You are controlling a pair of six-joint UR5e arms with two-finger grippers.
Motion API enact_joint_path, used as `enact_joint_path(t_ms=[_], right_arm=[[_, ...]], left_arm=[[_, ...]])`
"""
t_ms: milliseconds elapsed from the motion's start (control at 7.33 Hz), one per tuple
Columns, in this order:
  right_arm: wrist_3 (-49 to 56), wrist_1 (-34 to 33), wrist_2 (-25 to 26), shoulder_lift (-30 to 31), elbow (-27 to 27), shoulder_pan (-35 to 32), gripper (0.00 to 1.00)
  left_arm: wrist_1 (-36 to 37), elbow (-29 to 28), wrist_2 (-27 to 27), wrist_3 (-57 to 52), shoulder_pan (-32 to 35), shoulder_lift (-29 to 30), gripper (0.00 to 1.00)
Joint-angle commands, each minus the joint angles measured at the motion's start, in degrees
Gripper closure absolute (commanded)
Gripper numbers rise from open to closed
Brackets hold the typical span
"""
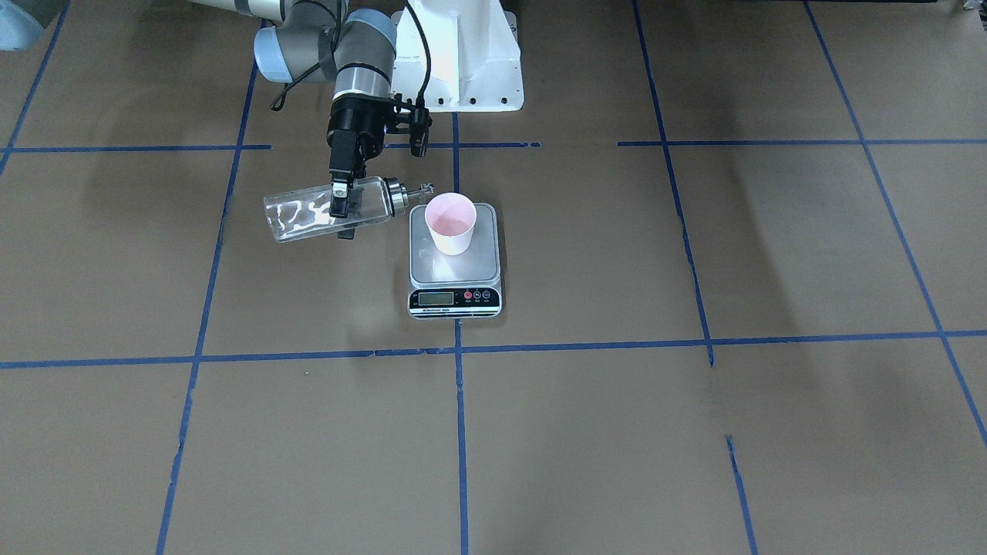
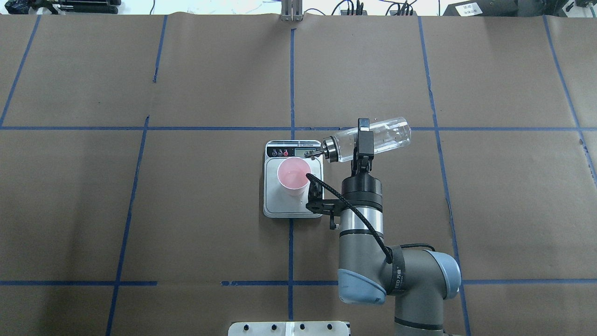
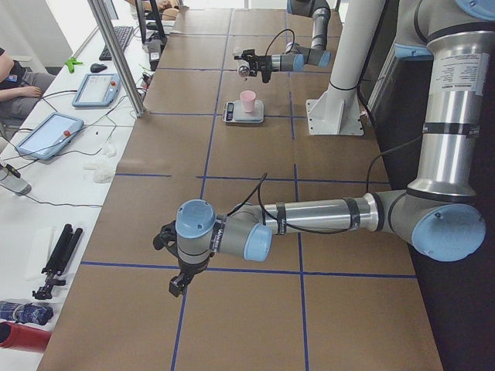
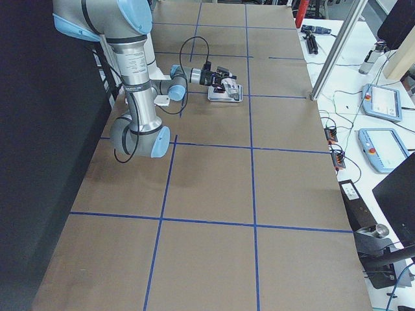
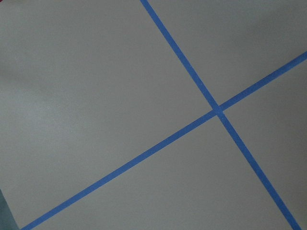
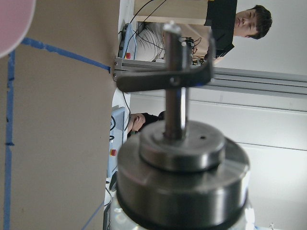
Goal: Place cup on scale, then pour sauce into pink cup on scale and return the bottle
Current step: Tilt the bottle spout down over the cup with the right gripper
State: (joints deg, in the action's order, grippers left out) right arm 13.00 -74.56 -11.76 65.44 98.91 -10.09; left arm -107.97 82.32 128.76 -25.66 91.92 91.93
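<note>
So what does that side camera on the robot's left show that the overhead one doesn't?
Only the left side view: the robot's left arm, stretched out far from the scale, its left hand hanging low, plus tablets on a side bench.
Only the overhead: a look down into the cup, and the whole clear bottle, tipped nearly level in the right hand, spout toward the cup.
Both: the pink cup standing on the scale, with the right arm reaching beside it.
</note>
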Motion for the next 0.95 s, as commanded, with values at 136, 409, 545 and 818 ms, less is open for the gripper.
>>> enact_joint_path(t_ms=[136, 409, 545, 818], right_arm=[[4.3, -0.1, 1.0, -0.1, -0.8, 0.2, 1.0], [4.4, 0.0, 1.3, -0.1, -0.9, 0.2, 1.0], [4.5, 0.0, 1.3, -0.1, -0.9, 0.1, 1.0], [4.4, 0.1, 1.2, -0.1, -0.9, 0.1, 1.0]], left_arm=[[0.0, -0.1, 0.0, 0.0, 0.0, 0.0, 0.0], [0.0, -0.1, 0.0, 0.0, 0.0, 0.0, 0.0], [-0.1, -0.1, 0.0, 0.0, 0.0, 0.0, 0.0], [-0.1, 0.0, 0.1, 0.0, 0.0, 0.1, 0.0]])
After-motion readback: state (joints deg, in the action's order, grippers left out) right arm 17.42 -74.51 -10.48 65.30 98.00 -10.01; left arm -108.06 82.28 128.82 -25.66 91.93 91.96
